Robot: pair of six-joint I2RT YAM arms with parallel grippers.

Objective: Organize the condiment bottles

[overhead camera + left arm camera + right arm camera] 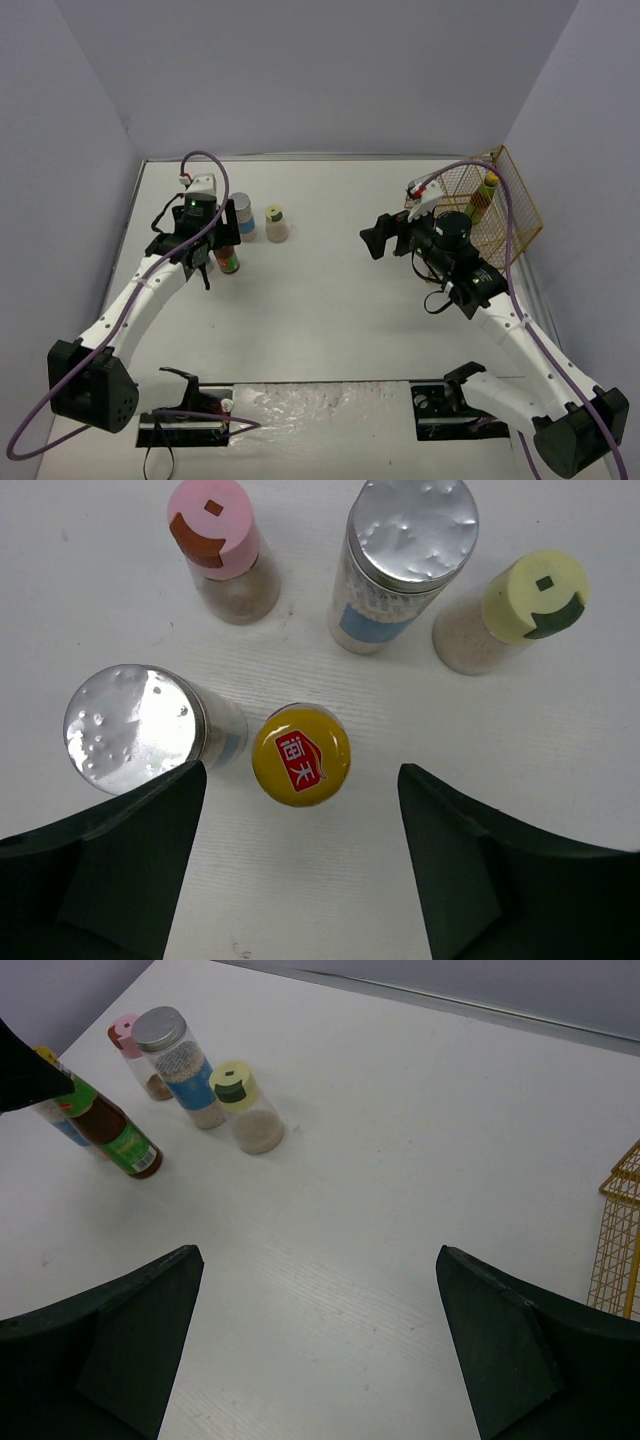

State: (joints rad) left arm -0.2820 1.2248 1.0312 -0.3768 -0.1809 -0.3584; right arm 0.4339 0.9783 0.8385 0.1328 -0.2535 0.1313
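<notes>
Crowding threatens here: left jaws hang wide open and empty over the yellow-capped bottle [301, 755] on the left of the desk [330, 300], and one finger [110, 870], seemingly above the neighbouring silver-lidded jar [135, 728], could topple it on descent.

On a white table [330, 320], the left gripper [215, 243] is held over a cluster at the left: a dark bottle [228, 262] with a red and green label, a blue-labelled jar [243, 220] and, just beside it, a yellow-green-capped shaker [276, 225]. The right gripper [375, 238] is pointed toward them, well apart. A yellow-capped bottle [484, 196] is held in a yellow wire basket [522, 215] at the far right.
</notes>
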